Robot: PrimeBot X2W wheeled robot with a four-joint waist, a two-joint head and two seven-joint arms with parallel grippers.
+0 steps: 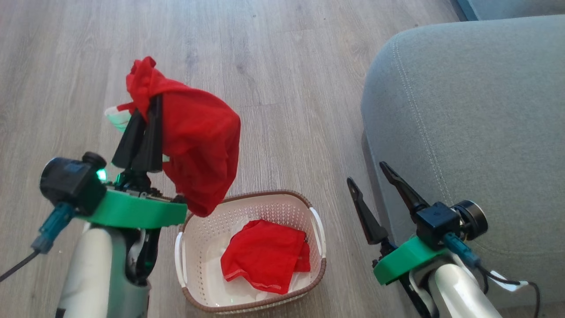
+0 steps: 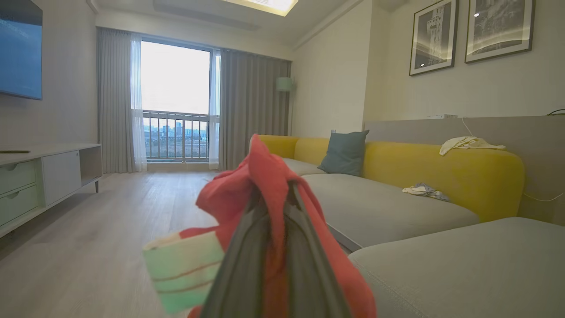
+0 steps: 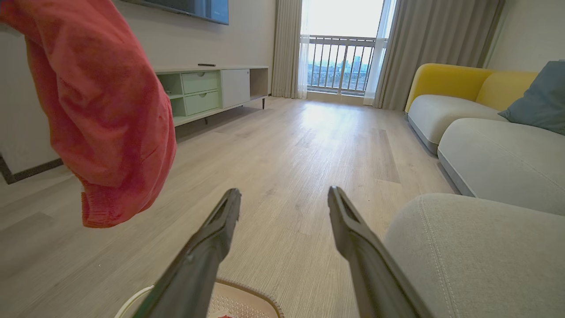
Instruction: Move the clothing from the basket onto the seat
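Observation:
My left gripper [image 1: 148,104] is shut on a red garment [image 1: 198,141] of the clothing, held up above and left of the basket [image 1: 304,207]. The fabric drapes over the dark fingers [image 2: 309,265] and hangs down toward the basket's far-left rim; a white-green striped panel [image 2: 183,269] sticks out on the left. That garment [image 3: 106,115] hangs in mid-air at the left of the right wrist view. Another red garment [image 1: 265,260] lies in the cream basket on the floor. My right gripper [image 1: 366,172] stands open and empty between the basket and the grey seat [image 1: 476,123].
Wooden floor [image 1: 287,66] spreads around the basket. The seat's rounded corner [image 3: 476,256] is just right of my right gripper. Farther back stand a yellow-backed sofa [image 2: 441,172] with a blue cushion [image 2: 344,152] and small cloths, and a low TV cabinet [image 3: 207,88] at the left wall.

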